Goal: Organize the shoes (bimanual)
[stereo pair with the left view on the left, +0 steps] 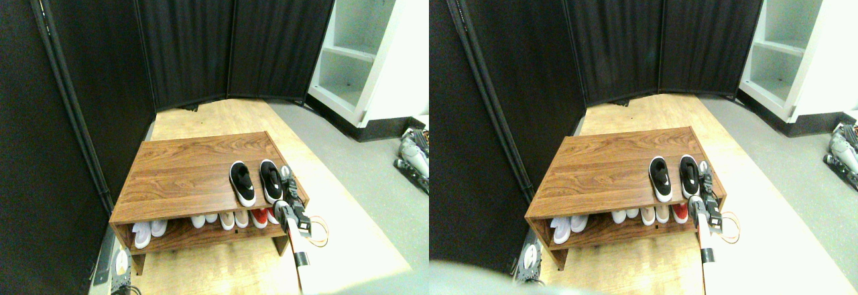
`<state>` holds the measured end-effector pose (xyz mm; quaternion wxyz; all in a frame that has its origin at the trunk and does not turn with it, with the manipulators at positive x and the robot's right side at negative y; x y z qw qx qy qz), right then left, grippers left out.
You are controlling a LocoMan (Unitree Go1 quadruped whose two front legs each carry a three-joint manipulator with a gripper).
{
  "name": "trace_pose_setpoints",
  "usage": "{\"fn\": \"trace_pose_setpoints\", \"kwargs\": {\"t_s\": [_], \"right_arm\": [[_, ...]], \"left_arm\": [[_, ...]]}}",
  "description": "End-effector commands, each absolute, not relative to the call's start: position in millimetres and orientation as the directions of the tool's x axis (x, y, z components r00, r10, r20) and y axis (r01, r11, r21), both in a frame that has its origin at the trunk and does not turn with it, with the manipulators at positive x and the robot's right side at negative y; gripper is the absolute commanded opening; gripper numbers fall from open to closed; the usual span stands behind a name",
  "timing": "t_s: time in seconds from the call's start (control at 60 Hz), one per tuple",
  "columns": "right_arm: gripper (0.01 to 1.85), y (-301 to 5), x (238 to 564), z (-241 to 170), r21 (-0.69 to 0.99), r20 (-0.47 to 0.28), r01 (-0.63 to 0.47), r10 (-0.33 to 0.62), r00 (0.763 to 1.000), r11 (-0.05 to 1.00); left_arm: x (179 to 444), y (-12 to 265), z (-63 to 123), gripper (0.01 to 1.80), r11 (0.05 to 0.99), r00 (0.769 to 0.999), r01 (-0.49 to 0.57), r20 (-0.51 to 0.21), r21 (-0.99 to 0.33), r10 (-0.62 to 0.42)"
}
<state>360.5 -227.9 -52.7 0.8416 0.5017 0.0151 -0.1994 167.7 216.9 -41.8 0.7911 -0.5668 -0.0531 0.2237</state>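
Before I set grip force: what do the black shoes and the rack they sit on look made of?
The black shoes: matte dark uppers, probably fabric or synthetic, too small to tell, over smooth white soles that look like rubber. The rack: reddish-brown wood grain with a light sheen, so likely laminate or veneer over board rather than solid wood.

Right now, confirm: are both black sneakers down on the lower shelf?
No, both black sneakers stand side by side on top of the wooden rack.

Wooden shoe rack (181, 174), two black shoes (256, 182) on top.
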Motion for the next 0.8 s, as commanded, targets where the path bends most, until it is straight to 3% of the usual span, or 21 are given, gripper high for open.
{"fn": "trace_pose_setpoints", "kwargs": {"t_s": [0.017, 0.067, 0.233, 0.3, 0.8], "right_arm": [[0.01, -215, 363, -58, 0.834, -0.269, 0.361, -0.263, 0.927, 0.417], [0.01, -210, 364, -58, 0.831, -0.261, 0.347, -0.245, 0.934, 0.436], [0.01, -193, 363, -59, 0.838, -0.298, 0.381, -0.256, 0.92, 0.39], [0.01, -188, 363, -61, 0.841, -0.278, 0.352, -0.231, 0.933, 0.412], [0.01, -185, 366, -65, 0.86, -0.285, 0.364, -0.257, 0.924, 0.357]], "left_arm": [[170, 217, -37.5, 0.01, 0.264, 0.899, -0.256, -0.129, -0.93, 0.419], [171, 217, -37.6, 0.01, 0.269, 0.896, -0.261, -0.129, -0.927, 0.425], [173, 218, -38.3, 0.01, 0.267, 0.899, -0.25, -0.121, -0.931, 0.42], [173, 219, -38.6, 0.01, 0.276, 0.898, -0.251, -0.117, -0.928, 0.424], [179, 219, -38.2, 0.01, 0.272, 0.896, -0.253, -0.119, -0.929, 0.428]]}}
